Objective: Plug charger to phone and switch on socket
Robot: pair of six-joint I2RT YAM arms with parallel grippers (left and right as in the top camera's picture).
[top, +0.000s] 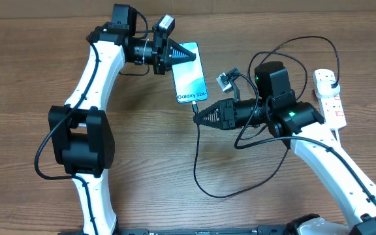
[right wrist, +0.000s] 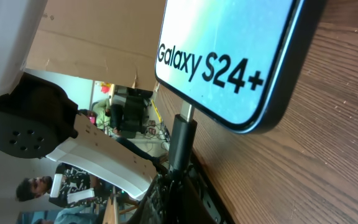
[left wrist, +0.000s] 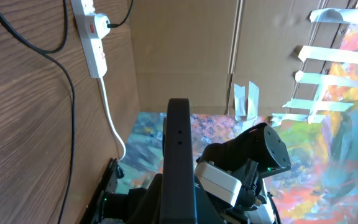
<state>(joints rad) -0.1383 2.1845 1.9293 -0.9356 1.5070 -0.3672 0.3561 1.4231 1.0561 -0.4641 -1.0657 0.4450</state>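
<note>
Phone (top: 191, 75): top end clamped in left gripper (top: 185, 56); bottom edge meets charger connector (right wrist: 182, 138), pinched by right gripper (top: 198, 117).

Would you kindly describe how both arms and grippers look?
The left arm and right arm have white links, black joints and looping black cables. The left gripper and right gripper are black tapered cones. Green lights glow on the right arm.

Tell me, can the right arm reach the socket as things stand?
Probably, but not right away: the right pincer is at the phone holding the charger tip, and the socket lies unblocked beside its elbow.
</note>
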